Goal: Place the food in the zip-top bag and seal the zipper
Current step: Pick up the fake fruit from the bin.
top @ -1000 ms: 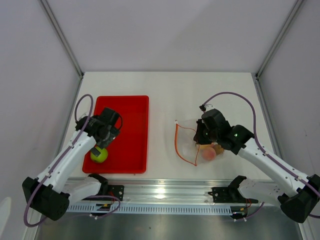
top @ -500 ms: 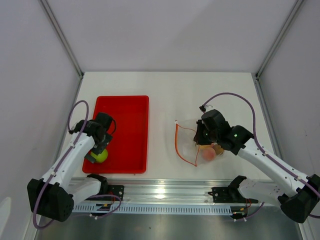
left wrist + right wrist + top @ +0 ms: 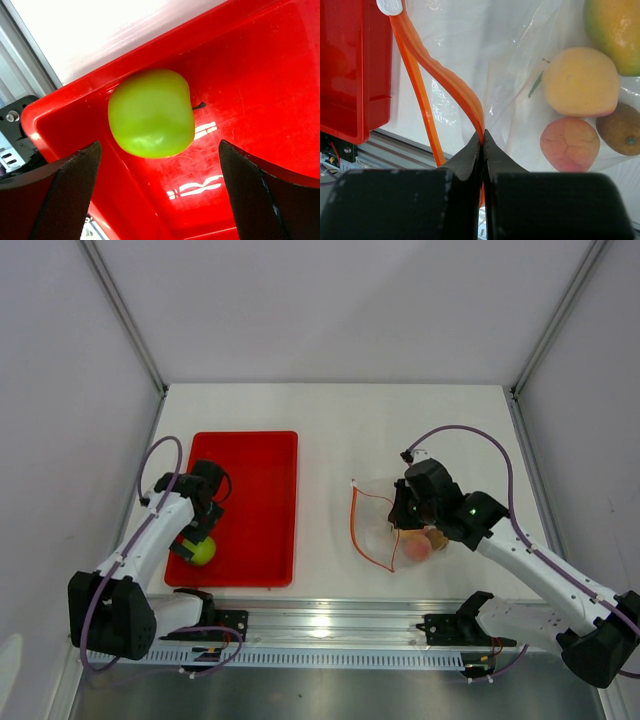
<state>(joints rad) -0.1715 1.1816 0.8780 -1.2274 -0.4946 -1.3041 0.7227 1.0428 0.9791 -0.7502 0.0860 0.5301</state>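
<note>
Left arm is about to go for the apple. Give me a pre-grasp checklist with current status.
1. Left hand open: ok, jaws wide.
2. Green apple lined up: ok, it lies centred ahead of the two fingers, untouched.
3. Room for a finger beside the apple: cannot tell, it sits close to the wall of the red tray near a corner.
4. Right hand gripping: ok, shut on the zipper.
5. Bag mouth open: ok, the two strip edges stand apart, facing the tray.
6. Other fruit bagged: ok, the peach-pink fruit and brown fruit show through the plastic.
</note>
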